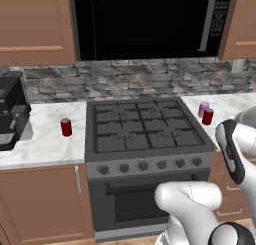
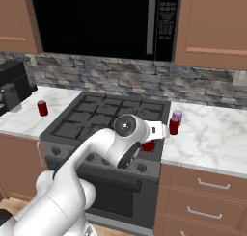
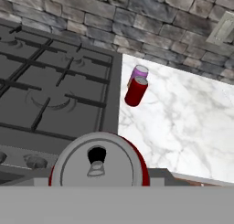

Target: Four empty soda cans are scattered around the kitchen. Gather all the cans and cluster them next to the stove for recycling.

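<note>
Red can (image 3: pixel 98 161) clenched in my gripper (image 3: pixel 98 184) over the stove's (image 1: pixel 145 126) right edge, two cans (image 3: pixel 135 91) standing beyond.

Held red can (image 3: pixel 98 161): lower body cut off at bottom of hand view; in right base view just a red sliver (image 2: pixel 148 145) shows under the white arm (image 2: pixel 108 148). Hand itself partly hidden behind the arm's wrist there. Purple-pink can (image 3: pixel 138 73): lower part hidden by the red can in front (image 3: pixel 135 92). Black appliance (image 1: pixel 11 114) on worktop cut by left edge. Stove knob markings too small to read.
</note>
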